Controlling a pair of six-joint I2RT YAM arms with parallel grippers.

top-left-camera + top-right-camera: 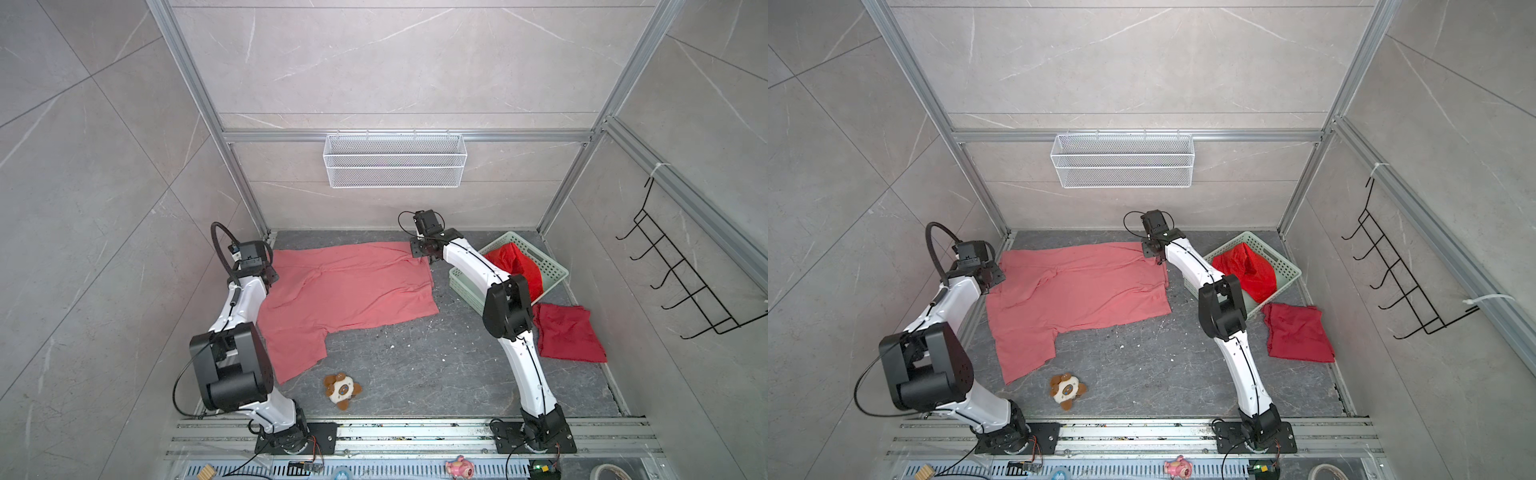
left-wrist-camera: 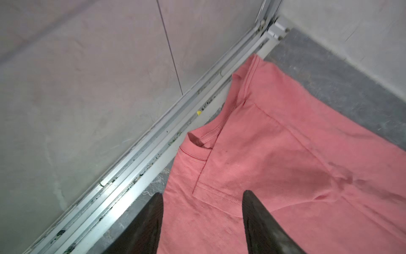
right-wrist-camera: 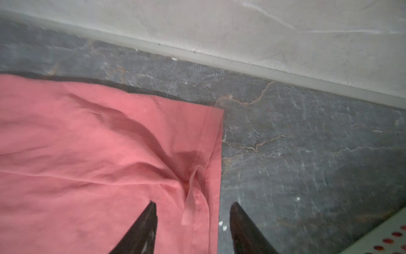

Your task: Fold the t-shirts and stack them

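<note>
readable text: none | salmon-pink t-shirt (image 2: 285, 165), far left: nothing legible on the cloth | plush toy (image 1: 341, 389), near centre: small blue mark on its white face, too small to read | circuit board (image 1: 305, 466), near rail: markings too small to read

Open floor (image 1: 415, 365) between salmon-pink t-shirt (image 1: 345, 291), plush toy (image 1: 342, 390) and green basket (image 1: 544, 259) gives passage

Grey floor (image 1: 415, 365) holds salmon shirt (image 1: 345, 291), crimson shirt (image 1: 567, 332), basket (image 1: 552, 266), plush toy (image 1: 341, 390).
</note>
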